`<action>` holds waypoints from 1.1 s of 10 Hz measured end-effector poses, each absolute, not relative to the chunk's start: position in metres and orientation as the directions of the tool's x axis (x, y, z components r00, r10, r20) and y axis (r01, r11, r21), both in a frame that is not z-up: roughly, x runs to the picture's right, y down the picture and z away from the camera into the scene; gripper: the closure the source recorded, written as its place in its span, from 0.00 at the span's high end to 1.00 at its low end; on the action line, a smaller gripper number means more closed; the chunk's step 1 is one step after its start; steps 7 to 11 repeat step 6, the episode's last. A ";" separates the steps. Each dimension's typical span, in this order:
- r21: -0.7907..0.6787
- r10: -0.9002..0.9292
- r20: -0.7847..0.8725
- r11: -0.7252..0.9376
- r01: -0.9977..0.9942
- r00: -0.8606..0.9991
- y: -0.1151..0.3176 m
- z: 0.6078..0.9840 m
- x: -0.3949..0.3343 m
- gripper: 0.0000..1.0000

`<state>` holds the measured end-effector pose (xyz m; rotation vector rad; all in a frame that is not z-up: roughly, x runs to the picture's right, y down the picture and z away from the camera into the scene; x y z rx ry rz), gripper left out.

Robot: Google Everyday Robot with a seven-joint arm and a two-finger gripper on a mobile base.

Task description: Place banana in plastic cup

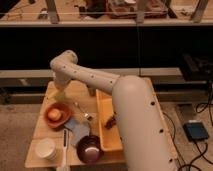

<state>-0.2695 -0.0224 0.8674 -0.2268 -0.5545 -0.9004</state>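
Observation:
My gripper point(61, 89) hangs at the end of the white arm over the far left corner of the wooden table point(40, 160). Right below it is the pale green plastic cup point(60, 96), which the gripper partly covers. I cannot make out the banana; it may be hidden by the gripper or the cup.
An orange bowl point(56, 115) holding a yellowish item sits in front of the cup. A white tub point(46, 148), a purple bowl point(90, 149), a blue cloth point(76, 127) and a spoon point(83, 112) lie nearer. A yellow tray point(116, 142) holds a dark brown cluster point(110, 120). A dark grey metal cup point(91, 91) stands left of the tray's far end.

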 end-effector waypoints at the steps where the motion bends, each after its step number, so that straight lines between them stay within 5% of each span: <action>1: 0.044 -0.674 0.555 0.609 0.792 0.487 -0.020 0.868 -0.272 0.01; 11: 0.037 -0.657 0.574 0.618 0.785 0.490 -0.013 0.877 -0.275 0.08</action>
